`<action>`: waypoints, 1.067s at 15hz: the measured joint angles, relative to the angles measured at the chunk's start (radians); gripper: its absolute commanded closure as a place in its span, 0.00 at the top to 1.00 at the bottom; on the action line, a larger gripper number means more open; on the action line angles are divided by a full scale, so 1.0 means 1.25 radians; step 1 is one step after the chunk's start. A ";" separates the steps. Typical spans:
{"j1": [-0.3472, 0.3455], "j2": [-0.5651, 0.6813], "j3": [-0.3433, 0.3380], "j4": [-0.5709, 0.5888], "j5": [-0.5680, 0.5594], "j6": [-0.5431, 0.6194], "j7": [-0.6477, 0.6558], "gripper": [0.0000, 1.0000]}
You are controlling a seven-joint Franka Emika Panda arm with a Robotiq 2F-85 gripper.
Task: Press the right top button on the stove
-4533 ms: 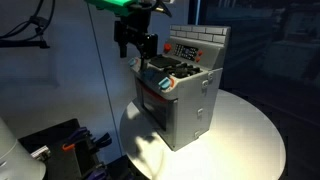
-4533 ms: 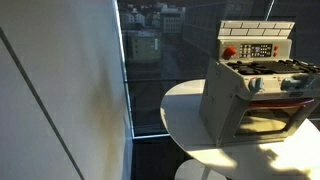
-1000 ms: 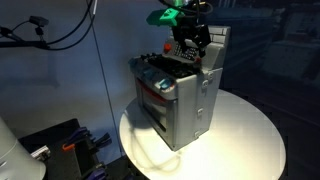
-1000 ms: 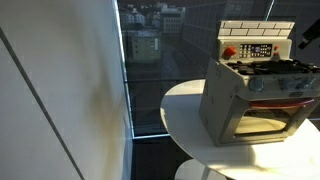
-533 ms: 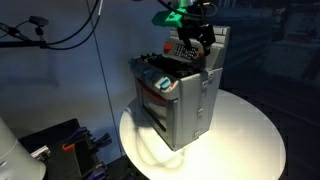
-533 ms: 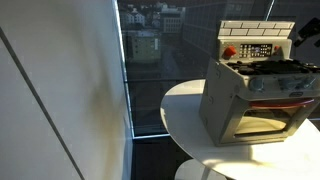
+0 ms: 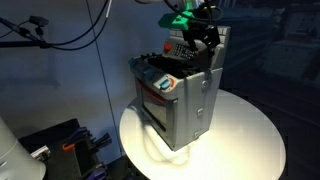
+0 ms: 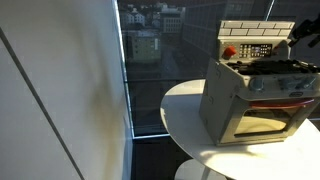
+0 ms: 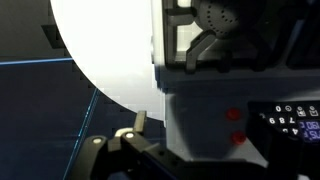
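Observation:
The stove [image 7: 180, 95] is a small grey box with a black burner top and a red-orange stripe on its door. It stands on a round white table in both exterior views, also [image 8: 250, 95]. Its upright back panel [image 8: 256, 40] carries red buttons [image 9: 237, 115] and a dark keypad [image 9: 295, 120]. My gripper [image 7: 205, 38] hovers over the burners, right in front of the panel's upper part. It shows at the frame edge in an exterior view [image 8: 301, 35]. In the wrist view my fingers [image 9: 145, 130] look open and empty, close to the red buttons.
The round white table [image 7: 245, 135] holds only the stove, with bare top around it. A dark window [image 8: 150, 70] stands behind. Cables hang in the air, and dark gear [image 7: 60, 140] lies beside the table.
My gripper has moved a little farther along the back panel and slightly up, staying over the burner top. The stove has not moved.

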 measured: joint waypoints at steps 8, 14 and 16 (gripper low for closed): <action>-0.004 0.047 0.010 0.043 0.035 0.000 0.000 1.00; -0.007 0.063 0.014 0.058 0.038 0.000 0.000 1.00; -0.008 0.067 0.014 0.061 0.038 0.000 0.000 1.00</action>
